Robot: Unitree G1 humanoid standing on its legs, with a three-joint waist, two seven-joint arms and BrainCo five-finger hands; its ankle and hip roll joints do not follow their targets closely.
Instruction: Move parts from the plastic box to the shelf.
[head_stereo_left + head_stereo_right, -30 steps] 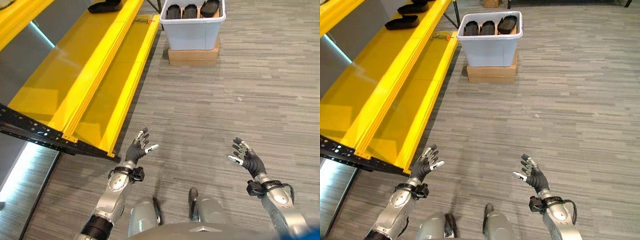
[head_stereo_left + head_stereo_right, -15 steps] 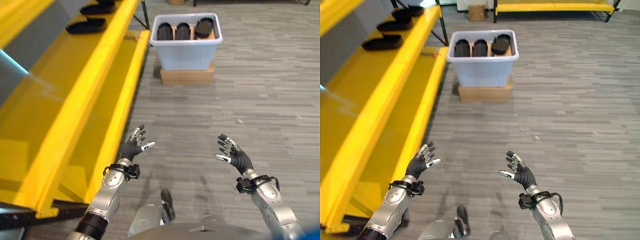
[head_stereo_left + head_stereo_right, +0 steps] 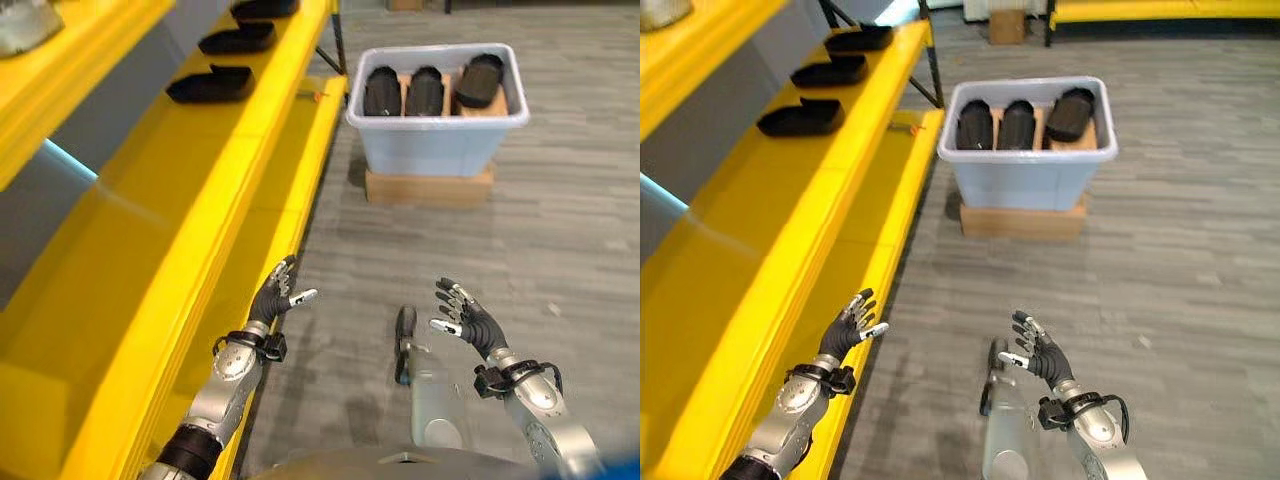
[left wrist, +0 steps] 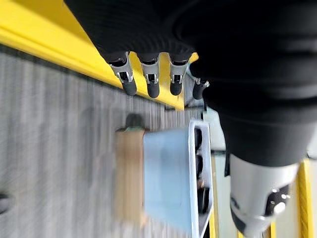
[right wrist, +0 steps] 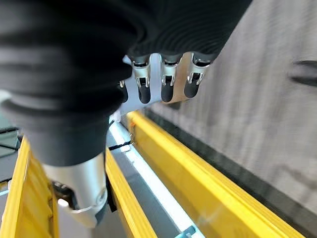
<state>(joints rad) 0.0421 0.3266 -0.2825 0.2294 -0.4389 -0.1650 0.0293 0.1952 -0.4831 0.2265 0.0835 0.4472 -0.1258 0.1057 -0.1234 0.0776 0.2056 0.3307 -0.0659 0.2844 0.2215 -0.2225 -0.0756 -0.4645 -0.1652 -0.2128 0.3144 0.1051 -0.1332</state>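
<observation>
A pale blue plastic box point(image 3: 437, 141) stands on a cardboard carton point(image 3: 428, 188) on the floor ahead. Three black parts point(image 3: 427, 90) stand in it; the same parts point(image 3: 1018, 122) are seen from the right eye. Three more black parts point(image 3: 212, 85) lie in a row on the yellow shelf point(image 3: 190, 200) to my left. My left hand point(image 3: 273, 299) is open, palm inward, beside the shelf's lower edge and holds nothing. My right hand point(image 3: 466, 319) is open too, high over the floor, empty. Both hands are well short of the box. The left wrist view shows the plastic box point(image 4: 171, 178) past the fingers point(image 4: 152, 84).
The yellow shelf runs along my left from near to far, with a lower yellow ledge point(image 3: 300, 190) below it. Grey striped carpet point(image 3: 560, 250) lies open to the right of the box. Another yellow rack point(image 3: 1160, 10) stands at the far back.
The camera has moved forward and left: the box and shelf sit nearer and more to the right in the picture. Both hands stay open and empty in front of me.
</observation>
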